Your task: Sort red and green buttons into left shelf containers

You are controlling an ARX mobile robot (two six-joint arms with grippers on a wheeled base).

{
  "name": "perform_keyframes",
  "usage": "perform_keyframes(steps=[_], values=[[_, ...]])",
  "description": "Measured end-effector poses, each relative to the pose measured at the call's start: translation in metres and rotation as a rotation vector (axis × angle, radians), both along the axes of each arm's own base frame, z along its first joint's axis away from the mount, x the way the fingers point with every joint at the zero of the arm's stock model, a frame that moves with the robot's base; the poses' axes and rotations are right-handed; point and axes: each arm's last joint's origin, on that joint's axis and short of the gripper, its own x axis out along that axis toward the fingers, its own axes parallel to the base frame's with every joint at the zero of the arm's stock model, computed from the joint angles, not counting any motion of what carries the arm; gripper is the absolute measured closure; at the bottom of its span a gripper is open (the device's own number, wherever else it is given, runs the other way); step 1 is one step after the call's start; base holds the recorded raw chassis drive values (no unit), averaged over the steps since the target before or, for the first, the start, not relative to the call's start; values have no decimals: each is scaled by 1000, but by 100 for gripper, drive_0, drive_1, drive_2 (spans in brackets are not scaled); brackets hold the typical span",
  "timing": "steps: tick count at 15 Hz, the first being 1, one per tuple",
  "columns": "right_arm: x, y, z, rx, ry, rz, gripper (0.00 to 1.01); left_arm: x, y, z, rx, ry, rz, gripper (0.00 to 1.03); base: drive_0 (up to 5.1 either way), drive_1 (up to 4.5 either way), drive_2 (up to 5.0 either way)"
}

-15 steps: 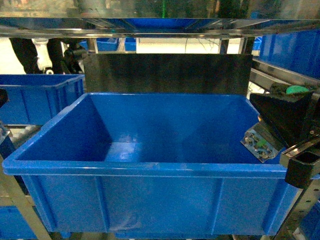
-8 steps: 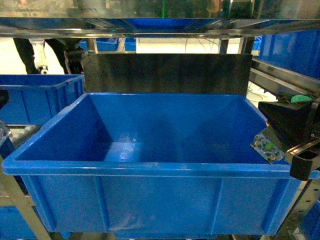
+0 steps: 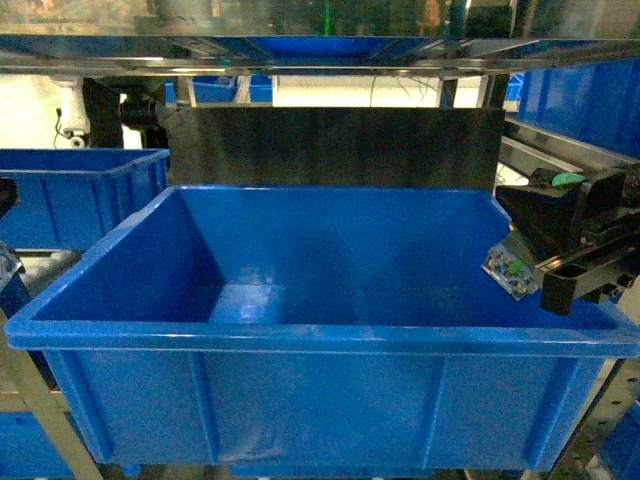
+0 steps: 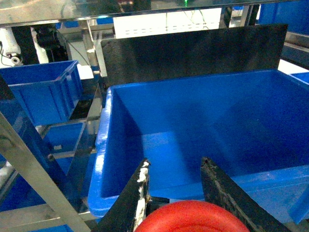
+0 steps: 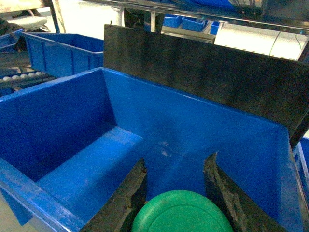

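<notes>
A large blue container fills the middle of the head view, and nothing shows on the part of its floor I can see. A second blue container stands to its left. My right gripper hangs over the big container's right rim, shut on a green button. From the right wrist, the green button sits between the fingers of the gripper, above the container's inside. My left gripper is shut on a red button, just short of the big container's near rim. The head view shows only a sliver of the left gripper.
A black board stands upright behind the big container. A metal shelf runs overhead. Slanted metal frame bars lie at the left, with more blue bins at the right.
My right gripper with the green button swung out to the right, then came back left over the container's right rim. A figure in the background shifted.
</notes>
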Motion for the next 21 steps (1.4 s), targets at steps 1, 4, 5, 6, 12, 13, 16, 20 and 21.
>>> perform_keyframes(steps=[1, 4, 5, 6, 12, 13, 16, 20, 21], values=[[1, 0, 1, 1, -4, 2, 70, 0, 0, 0, 0, 0, 0, 75, 0, 0, 0], [4, -1, 1, 2, -4, 7, 70, 0, 0, 0, 0, 0, 0, 75, 0, 0, 0], [6, -3, -1, 1, -1, 1, 70, 0, 0, 0, 0, 0, 0, 75, 0, 0, 0], [6, -3, -1, 1, -2, 3, 70, 0, 0, 0, 0, 0, 0, 75, 0, 0, 0], [27, -16, -29, -28, 59, -37, 70, 0, 0, 0, 0, 0, 0, 75, 0, 0, 0], [35, -17, -36, -45, 50, -42, 70, 0, 0, 0, 0, 0, 0, 75, 0, 0, 0], [58, -13, -27, -14, 21, -6, 70, 0, 0, 0, 0, 0, 0, 75, 0, 0, 0], [69, -4, -15, -5, -7, 15, 57, 0, 0, 0, 0, 0, 0, 75, 0, 0, 0], [69, -4, -15, -5, -8, 14, 52, 0, 0, 0, 0, 0, 0, 75, 0, 0, 0]])
